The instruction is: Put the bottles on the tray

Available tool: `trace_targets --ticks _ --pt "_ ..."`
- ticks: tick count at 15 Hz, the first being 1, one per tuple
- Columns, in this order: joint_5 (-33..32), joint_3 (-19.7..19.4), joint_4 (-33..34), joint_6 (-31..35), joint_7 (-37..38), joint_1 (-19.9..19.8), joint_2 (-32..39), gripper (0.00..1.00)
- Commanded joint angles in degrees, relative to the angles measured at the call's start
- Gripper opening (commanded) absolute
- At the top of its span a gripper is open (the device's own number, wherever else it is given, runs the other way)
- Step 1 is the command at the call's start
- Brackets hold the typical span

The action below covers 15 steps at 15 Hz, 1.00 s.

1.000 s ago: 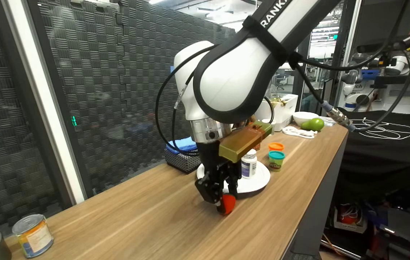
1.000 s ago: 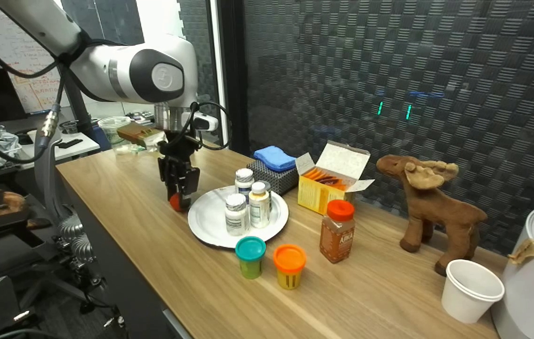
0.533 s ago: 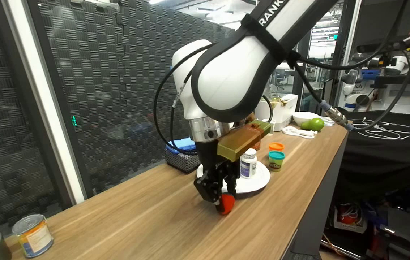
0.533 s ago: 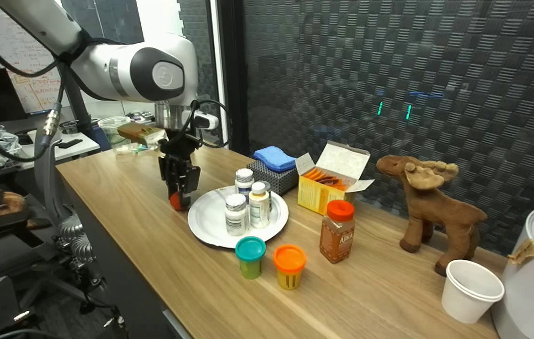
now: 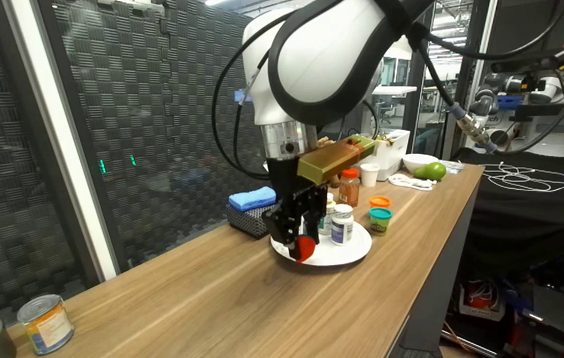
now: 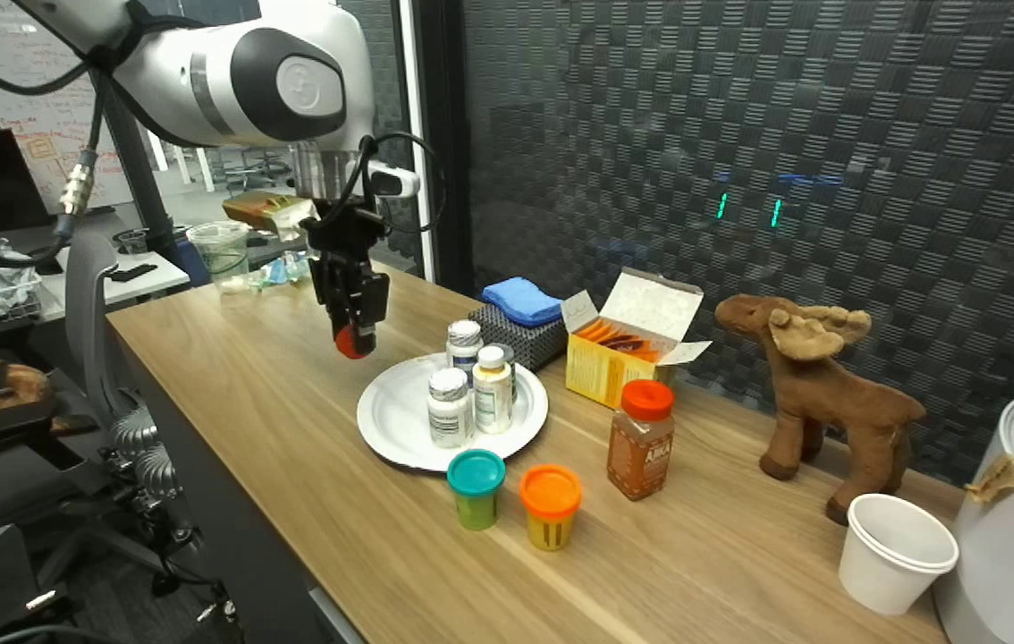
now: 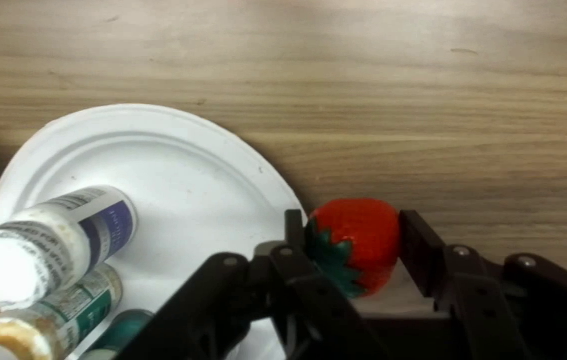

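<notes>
My gripper (image 7: 351, 245) is shut on a red strawberry-like object with green leaves (image 7: 368, 225), held above the table beside the tray's edge. The tray, a round white plate (image 6: 391, 434), carries several upright bottles. They include a white bottle with a purple-blue label (image 7: 111, 227), a green-labelled one (image 7: 76, 312) and a dark green one (image 7: 131, 325), partly hidden by the gripper in the wrist view. Another white-capped bottle (image 6: 462, 340) stands at the back of the group in an exterior view. A red-capped jar (image 6: 641, 452) stands on the table, apart from the tray.
Teal-lidded (image 6: 476, 492) and orange-lidded (image 6: 550, 510) tubs stand near the plate. A black box with a blue cloth (image 6: 520, 300), an open yellow box (image 6: 605, 367) and a toy moose (image 6: 829, 394) line the wall. A tin can (image 5: 46, 325) stands far off.
The gripper has risen with the red object, lifting it off the table to above it. The bottles and the plate have not moved.
</notes>
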Motion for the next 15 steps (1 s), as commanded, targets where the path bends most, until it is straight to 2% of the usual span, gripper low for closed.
trace_targets --ticks 1,5,9,15 --pt "-2.3 -2.6 0.0 -0.2 2.1 -0.4 -1.7 0.26" --pt "-4.8 -4.7 1.4 -0.5 3.2 -0.7 0.9 0.26" --pt "-5.9 -5.0 2.7 -0.9 3.6 -0.2 3.3 0.26" --pt "-10.6 -6.7 5.2 0.5 8.3 0.8 6.5 0.26"
